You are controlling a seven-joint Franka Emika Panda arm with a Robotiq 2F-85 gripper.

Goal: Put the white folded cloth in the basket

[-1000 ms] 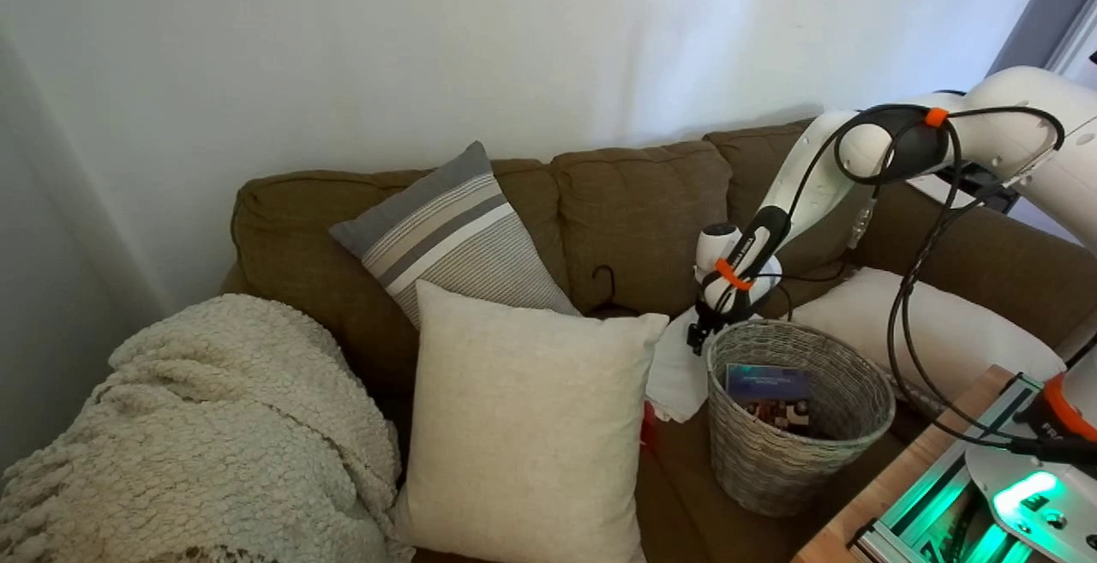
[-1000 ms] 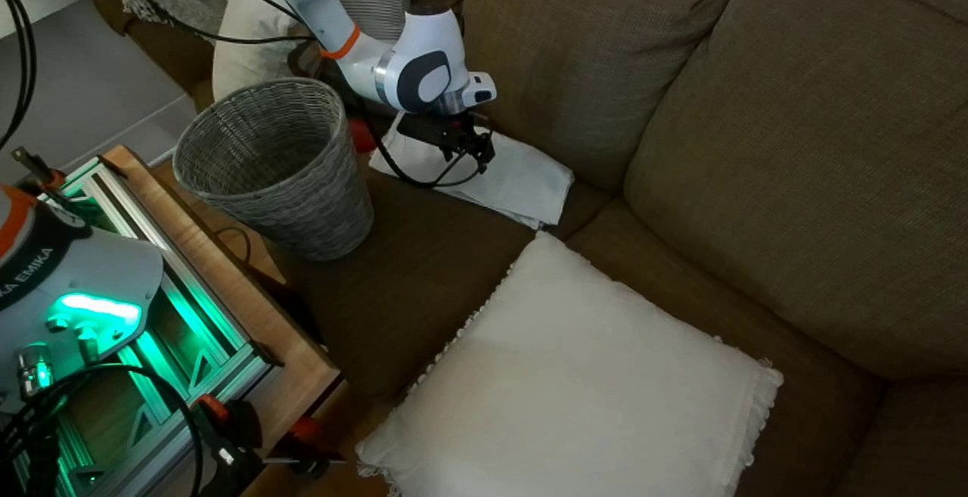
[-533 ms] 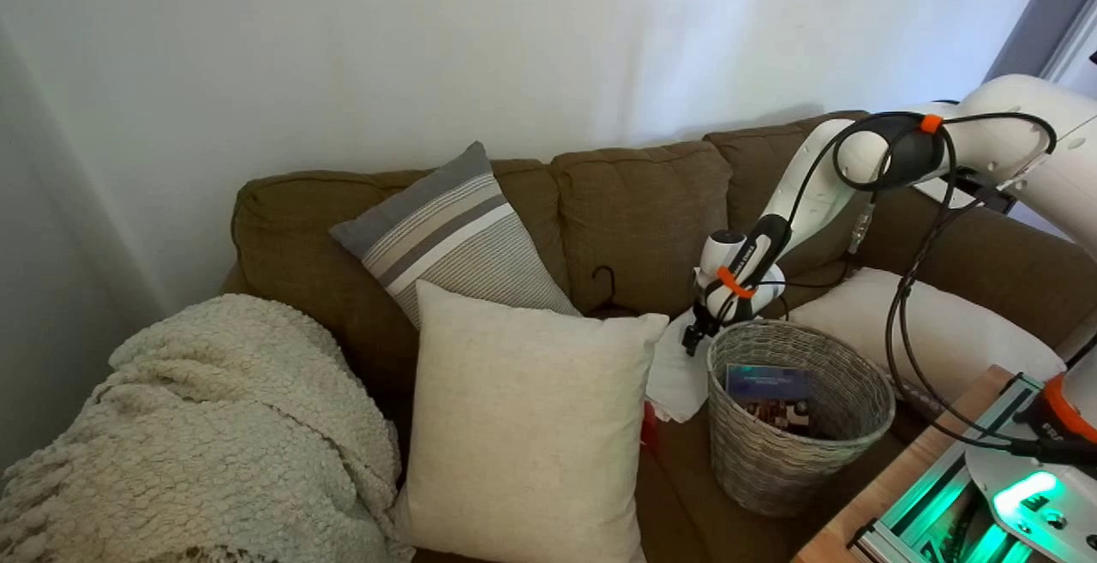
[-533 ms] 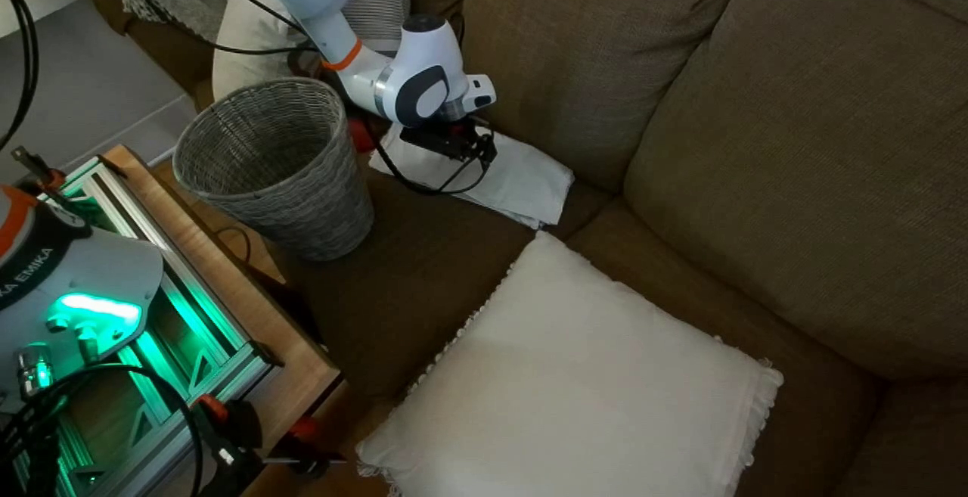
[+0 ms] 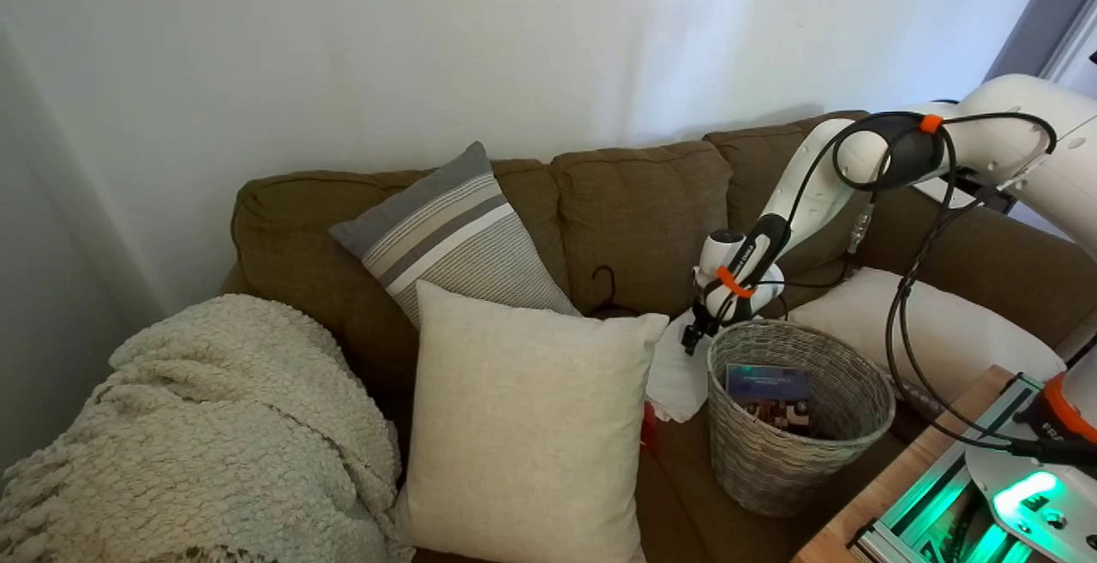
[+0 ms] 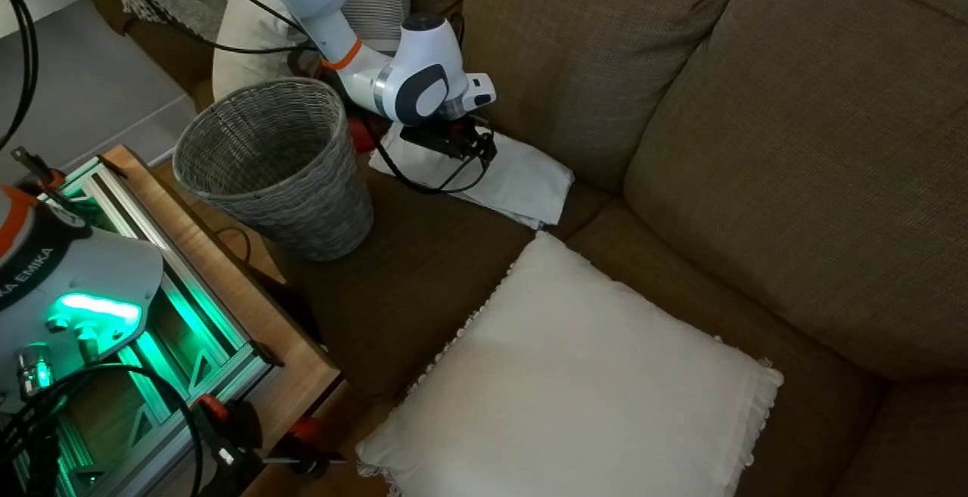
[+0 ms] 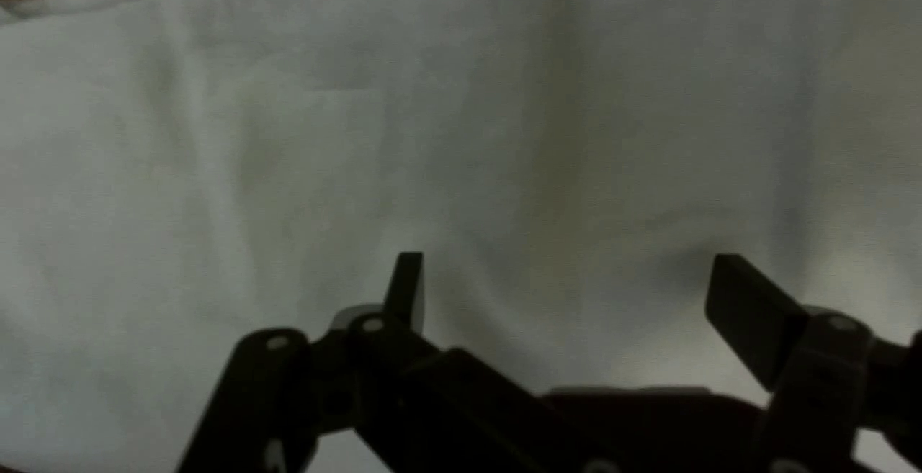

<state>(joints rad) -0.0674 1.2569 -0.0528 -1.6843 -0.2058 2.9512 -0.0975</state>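
Hand [image 7: 565,268] spread wide, holding nothing, white folded cloth [image 7: 374,163] lying directly beneath

The arm [image 5: 810,176] I drive is smooth and white, with dark rounded covers [image 5: 915,147], orange straps [image 5: 734,283] and looping black cables [image 5: 904,290]. At near left in an exterior view, a green light [image 6: 102,306] glows on its pale base [image 6: 121,262]; a black band [image 6: 39,266] reads "KA EMIKA". My gripper [image 7: 569,255] is black, with round pale screw heads [image 7: 373,325].
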